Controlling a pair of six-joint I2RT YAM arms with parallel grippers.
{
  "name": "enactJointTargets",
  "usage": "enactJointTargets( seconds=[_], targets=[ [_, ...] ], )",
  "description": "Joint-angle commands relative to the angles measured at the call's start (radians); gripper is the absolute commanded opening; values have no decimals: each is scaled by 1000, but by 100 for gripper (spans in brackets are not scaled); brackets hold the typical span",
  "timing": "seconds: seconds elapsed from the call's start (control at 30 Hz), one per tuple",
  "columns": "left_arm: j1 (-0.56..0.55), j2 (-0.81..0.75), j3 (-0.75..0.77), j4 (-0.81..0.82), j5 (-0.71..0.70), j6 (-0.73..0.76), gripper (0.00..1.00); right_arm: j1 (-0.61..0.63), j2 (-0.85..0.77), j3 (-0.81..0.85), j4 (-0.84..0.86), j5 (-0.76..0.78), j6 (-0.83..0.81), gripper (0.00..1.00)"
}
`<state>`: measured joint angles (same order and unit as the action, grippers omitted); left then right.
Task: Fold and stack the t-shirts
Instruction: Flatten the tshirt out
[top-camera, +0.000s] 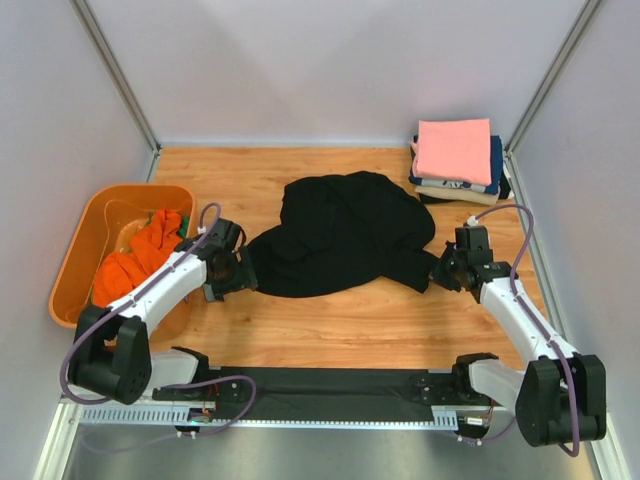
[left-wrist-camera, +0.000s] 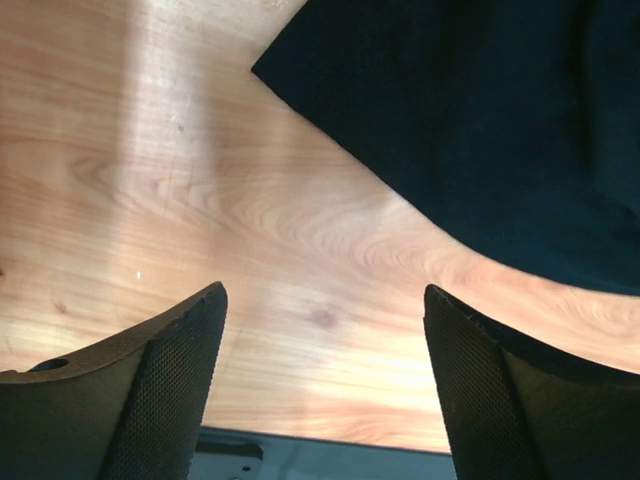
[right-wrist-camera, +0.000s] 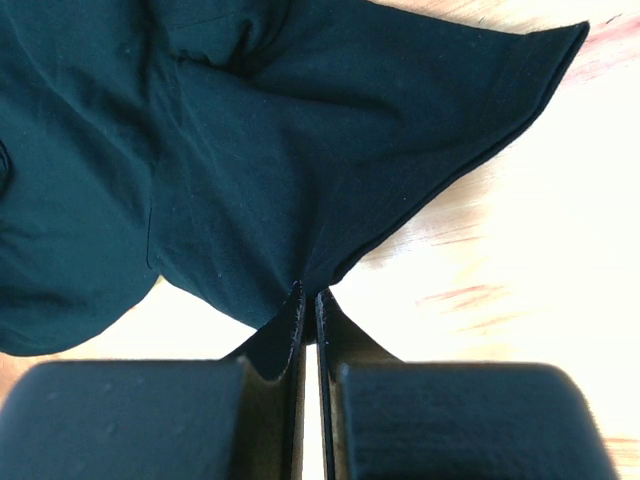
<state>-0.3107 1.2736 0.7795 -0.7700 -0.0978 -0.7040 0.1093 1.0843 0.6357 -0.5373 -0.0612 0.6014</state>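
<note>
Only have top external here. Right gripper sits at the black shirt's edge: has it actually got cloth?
Observer: Yes. In the right wrist view the right gripper is shut on an edge of the black shirt.
Operator: Left one gripping too?
Observer: No. The left gripper is open, with only bare table between its fingers.
Operator: Is it near cloth?
Observer: The shirt's edge lies ahead of the left fingers, not touching them.
</note>
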Motion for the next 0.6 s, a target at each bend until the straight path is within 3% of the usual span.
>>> enactJointTargets(
  seconds=[0.0,0.33,0.57],
  targets=[
    [1,42,10,110,-13,-23,88,-3,-35,7,2,-15,-3,0],
    [5,222,35,224,-77,-61,89,-3,-69,-13,2,-35,-20,0],
    [10,262,29,294,-128,-97,86,-3,-60,-25,20,-37,-26,0]
  ],
)
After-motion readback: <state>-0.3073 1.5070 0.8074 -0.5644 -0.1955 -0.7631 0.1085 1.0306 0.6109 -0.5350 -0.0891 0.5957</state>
